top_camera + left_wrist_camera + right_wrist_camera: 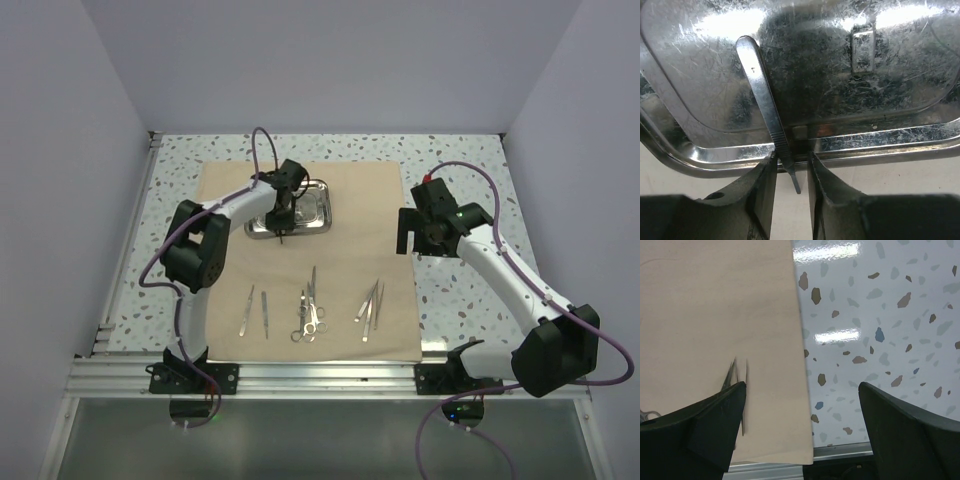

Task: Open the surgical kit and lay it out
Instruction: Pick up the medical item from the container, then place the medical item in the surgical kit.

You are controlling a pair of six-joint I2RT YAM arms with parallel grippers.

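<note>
The tan cloth wrap (370, 210) lay flat mid-frame, with thin silver instruments (310, 310) rowed along its lower part. The scuffed, shiny steel tray (322, 205) sat at upper centre. One flat, ridged steel handle (762, 95) was left to lay out, tilted across the tray's rim. The left gripper (791, 156) stood partly spread either side of it, not yet pinching. The right gripper (802, 385) hung wide and empty at the cloth's edge over the speckled bench (460, 160).

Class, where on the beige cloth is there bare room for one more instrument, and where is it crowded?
Free: cloth right of the steel tray, up to its right edge. Crowded: the near row, with tweezers, scissors and thin instruments.
</note>
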